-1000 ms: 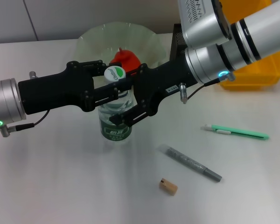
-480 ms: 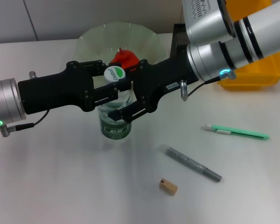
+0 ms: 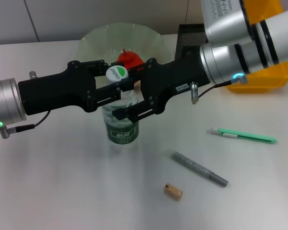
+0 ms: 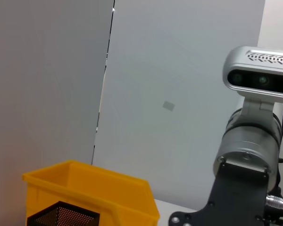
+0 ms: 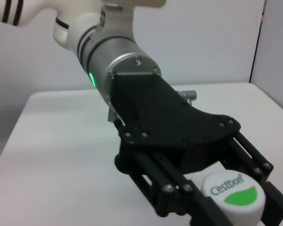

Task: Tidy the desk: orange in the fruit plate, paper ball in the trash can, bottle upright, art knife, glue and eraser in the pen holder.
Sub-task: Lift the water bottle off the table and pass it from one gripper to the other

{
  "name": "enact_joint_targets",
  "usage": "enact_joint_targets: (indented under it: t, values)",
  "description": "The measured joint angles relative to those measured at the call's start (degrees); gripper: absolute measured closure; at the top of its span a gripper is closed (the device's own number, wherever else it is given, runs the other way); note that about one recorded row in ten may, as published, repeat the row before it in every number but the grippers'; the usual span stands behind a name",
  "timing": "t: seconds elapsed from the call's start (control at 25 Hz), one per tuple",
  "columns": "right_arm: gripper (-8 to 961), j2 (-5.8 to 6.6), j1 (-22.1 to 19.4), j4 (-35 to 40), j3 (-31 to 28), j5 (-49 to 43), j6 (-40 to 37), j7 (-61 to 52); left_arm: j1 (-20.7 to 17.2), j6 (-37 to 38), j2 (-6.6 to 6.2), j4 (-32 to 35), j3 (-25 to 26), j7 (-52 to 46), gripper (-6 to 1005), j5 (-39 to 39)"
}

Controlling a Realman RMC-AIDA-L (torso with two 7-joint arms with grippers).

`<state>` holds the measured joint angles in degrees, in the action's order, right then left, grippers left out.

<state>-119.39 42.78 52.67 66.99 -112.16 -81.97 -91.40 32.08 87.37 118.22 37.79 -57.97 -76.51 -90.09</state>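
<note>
The bottle (image 3: 121,122) stands about upright on the desk (image 3: 57,182), its white-and-green cap (image 3: 116,73) on top. My left gripper (image 3: 113,80) reaches in from the left and is shut on the bottle's neck; the right wrist view shows it (image 5: 231,209) flanking the cap. My right gripper (image 3: 125,94) comes from the right, open around the bottle's body. The orange (image 3: 129,58) lies in the fruit plate (image 3: 93,40) behind them. The art knife (image 3: 242,135), glue (image 3: 199,168) and eraser (image 3: 173,191) lie on the desk. The paper ball is out of view.
The pen holder (image 3: 188,38) stands at the back, right of the plate, with the trash can (image 3: 266,76) beyond it at the far right. Both show in the left wrist view, the trash can (image 4: 94,193) behind the pen holder (image 4: 61,217).
My right arm has drawn back to the right and risen a little. The bottle's base has shifted slightly right, while the cap and my left gripper have stayed put.
</note>
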Motion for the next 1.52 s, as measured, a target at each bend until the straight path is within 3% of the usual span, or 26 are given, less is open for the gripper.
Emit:
enact_joint_targets:
  t: [0.76, 1.52]
  values:
    - [270, 0.22, -4.64, -0.98, -0.64, 8.00, -0.44, 5.99, -0.17, 0.04, -0.01, 0.07, 0.49, -0.55, 561, 0.01]
    - [338, 0.35, -6.37, -2.81, -0.81, 12.27, -2.00, 8.08, -0.45, 0.32, -0.10, 0.45, 0.61, -0.57, 564, 0.02]
